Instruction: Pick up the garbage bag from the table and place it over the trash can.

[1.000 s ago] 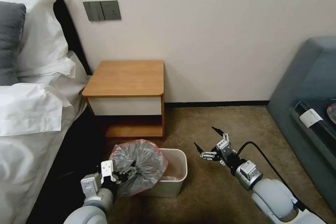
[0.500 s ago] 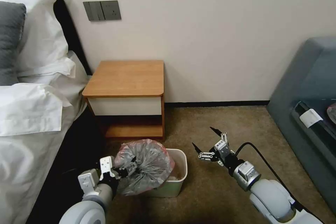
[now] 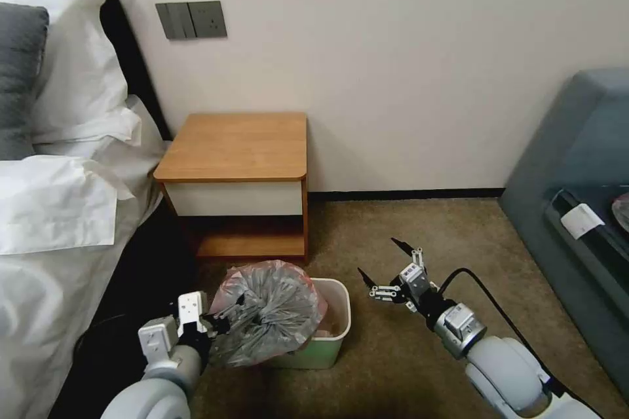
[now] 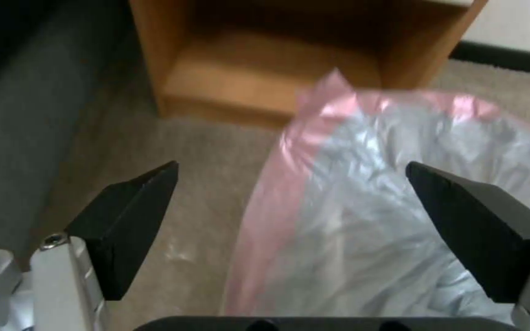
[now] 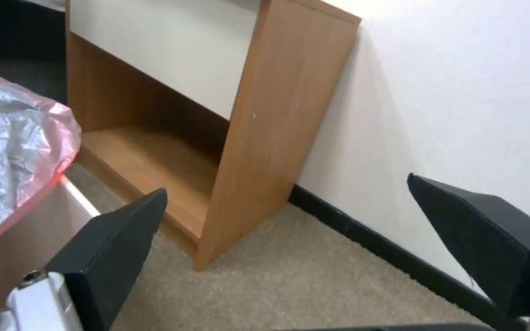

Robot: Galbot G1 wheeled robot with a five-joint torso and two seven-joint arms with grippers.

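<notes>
Brown carpeted floor carried orange-brown wooden nightstand at 12 o'clock, pale cream plastic bin before it.

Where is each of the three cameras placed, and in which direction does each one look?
Head view: from high up, down and forward at the table, trash can and garbage bag; both arms show, left hand, right hand.
Left wrist view: on the left arm, toward the garbage bag, between open fingers.
Right wrist view: on the right arm, toward the table and wall, between open fingers.
All three views show bag and table.
</notes>
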